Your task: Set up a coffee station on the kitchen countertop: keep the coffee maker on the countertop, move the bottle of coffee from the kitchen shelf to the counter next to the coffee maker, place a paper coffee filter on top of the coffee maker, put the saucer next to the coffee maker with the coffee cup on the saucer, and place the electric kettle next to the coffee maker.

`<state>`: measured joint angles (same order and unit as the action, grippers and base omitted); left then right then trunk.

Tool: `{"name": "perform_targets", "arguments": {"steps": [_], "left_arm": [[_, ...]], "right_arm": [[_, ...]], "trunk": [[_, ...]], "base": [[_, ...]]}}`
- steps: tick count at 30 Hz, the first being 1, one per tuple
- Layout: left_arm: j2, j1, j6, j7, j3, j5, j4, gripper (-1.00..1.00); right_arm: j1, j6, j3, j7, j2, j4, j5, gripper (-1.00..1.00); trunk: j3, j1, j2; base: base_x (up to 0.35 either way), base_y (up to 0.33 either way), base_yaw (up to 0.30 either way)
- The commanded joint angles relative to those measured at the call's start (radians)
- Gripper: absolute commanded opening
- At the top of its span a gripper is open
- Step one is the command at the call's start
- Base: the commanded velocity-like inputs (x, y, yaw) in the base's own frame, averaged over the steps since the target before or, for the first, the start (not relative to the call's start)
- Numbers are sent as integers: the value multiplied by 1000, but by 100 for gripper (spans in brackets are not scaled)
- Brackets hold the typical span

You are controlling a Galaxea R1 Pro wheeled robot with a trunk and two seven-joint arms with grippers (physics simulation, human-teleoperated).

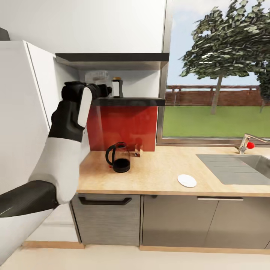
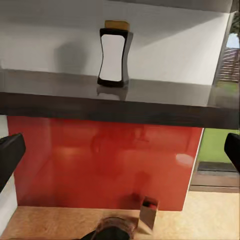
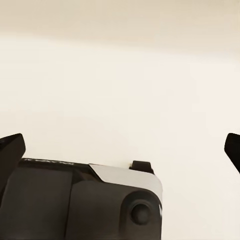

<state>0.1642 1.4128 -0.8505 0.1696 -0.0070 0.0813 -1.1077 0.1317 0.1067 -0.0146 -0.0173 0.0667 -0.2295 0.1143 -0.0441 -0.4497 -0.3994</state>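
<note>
Left gripper [image 1: 106, 90], jaws spread wide, raised at shelf height just short of the bottle of coffee [image 1: 117, 87].

Bottle stands upright on the dark shelf [image 1: 129, 101], upper centre of the head view, set back from the front edge; in the left wrist view it sits at upper centre [image 2: 114, 52], fingertips [image 2: 10, 152] at the frame's two sides and below shelf level. Risk, judged: advancing at this height would drive the fingers into the shelf lip, or a low contact could tip the tall narrow bottle backward. Overhead shelf [image 1: 112, 57] caps the room for lifting; wall at left. Below: coffee maker [image 1: 119, 157], small carton [image 1: 138, 150], saucer [image 1: 186, 180], open countertop [image 1: 157, 176] between them. Right gripper [image 3: 120, 150]: fingers set wide, holding nothing.
</note>
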Motion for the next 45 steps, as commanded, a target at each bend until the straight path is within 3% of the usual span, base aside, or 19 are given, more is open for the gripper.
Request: {"name": "perform_targets", "arguments": {"steps": [1, 6, 8, 13, 18, 26, 35, 37, 45], "left_arm": [[1, 34, -8, 21, -1, 9, 36, 100], [-1, 173, -13, 51, -1, 4, 229, 100], [-3, 195, -12, 85, 2, 4, 265, 100], [-4, 189, -6, 126, 3, 3, 251, 100], [-5, 148, 0, 130, 2, 7, 245, 100], [-3, 141, 3, 126, 1, 10, 246, 100], [-2, 143, 65, 116, 0, 11, 244, 100], [-2, 147, 110, 116, -1, 11, 244, 100], [1, 141, 120, 115, 1, 11, 245, 100]], "right_arm": [[0, 3, -1, -2, 0, 1, 10, 100], [0, 2, -1, -1, 1, 1, 10, 100], [0, 2, -1, -1, 1, 1, 11, 100], [0, 2, -1, -2, 0, 1, 10, 100], [0, 2, -1, -3, -1, 1, 10, 100], [0, 2, -1, -4, -1, 1, 10, 100], [0, 2, -2, -4, -1, 1, 10, 100], [0, 2, -2, -4, -1, 1, 10, 100], [0, 2, -1, -4, -1, 2, 10, 100]], "trunk": [[1, 0, -1], [1, 0, -1], [1, 0, -1], [1, 0, -1], [1, 0, -1], [1, 0, -1], [1, 0, -1], [1, 0, -1], [1, 0, -1]], "base": [[0, 0, 0], [0, 0, 0], [0, 0, 0], [0, 0, 0], [130, 0, 0], [310, 0, 0], [45, 0, 0], [209, 0, 0], [279, 0, 0]]}}
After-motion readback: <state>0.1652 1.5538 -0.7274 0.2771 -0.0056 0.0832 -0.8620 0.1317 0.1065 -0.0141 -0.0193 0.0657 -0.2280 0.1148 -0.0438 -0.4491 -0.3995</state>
